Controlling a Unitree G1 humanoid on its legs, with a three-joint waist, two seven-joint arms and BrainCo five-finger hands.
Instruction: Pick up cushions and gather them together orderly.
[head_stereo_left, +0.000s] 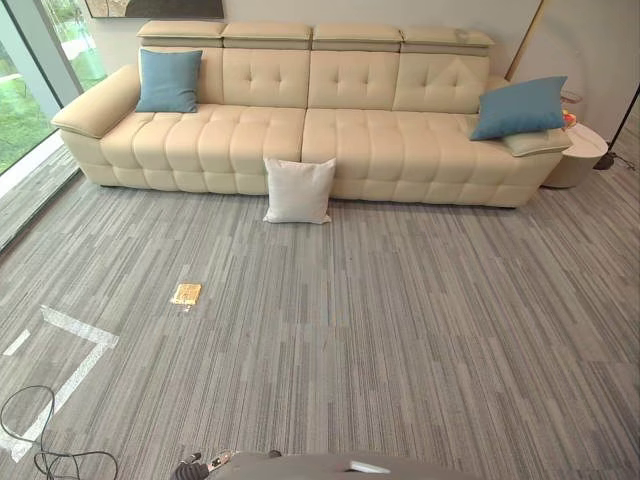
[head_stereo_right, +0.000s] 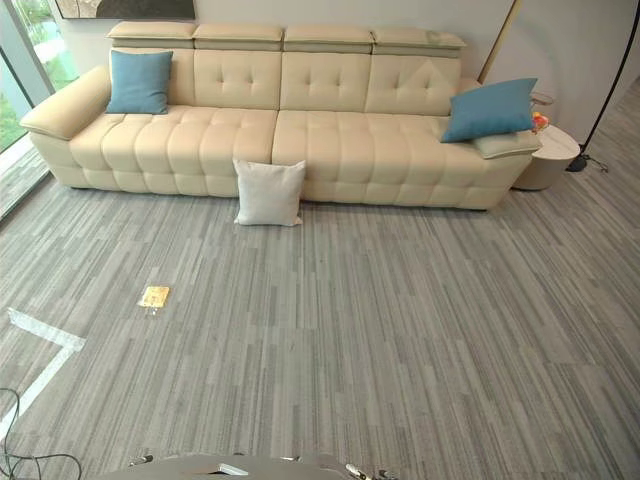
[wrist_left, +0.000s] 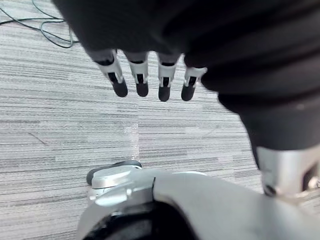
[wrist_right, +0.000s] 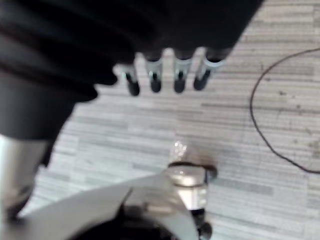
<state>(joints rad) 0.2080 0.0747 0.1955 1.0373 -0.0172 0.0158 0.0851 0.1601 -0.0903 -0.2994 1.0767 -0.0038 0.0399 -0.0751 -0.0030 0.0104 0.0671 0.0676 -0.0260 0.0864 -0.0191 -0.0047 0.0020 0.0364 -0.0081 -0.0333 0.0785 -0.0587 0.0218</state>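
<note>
Fingers hang straight, empty, on left hand (wrist_left: 141, 75) and right hand (wrist_right: 179, 75); white cushion (head_stereo_left: 298, 190) stands upright far ahead, slightly left, against the sofa (head_stereo_left: 250, 140), probably favouring the left hand.

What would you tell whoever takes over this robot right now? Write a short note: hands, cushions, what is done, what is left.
Left hand: open, empty, over the carpet. Right hand: the same.
Cushions: left blue cushion at the left end of the sofa, right blue cushion at its right end, white cushion standing on the carpet, leaning on the sofa front.
Done: nothing gathered yet.
Left: pick up all three and set them together neatly.
</note>
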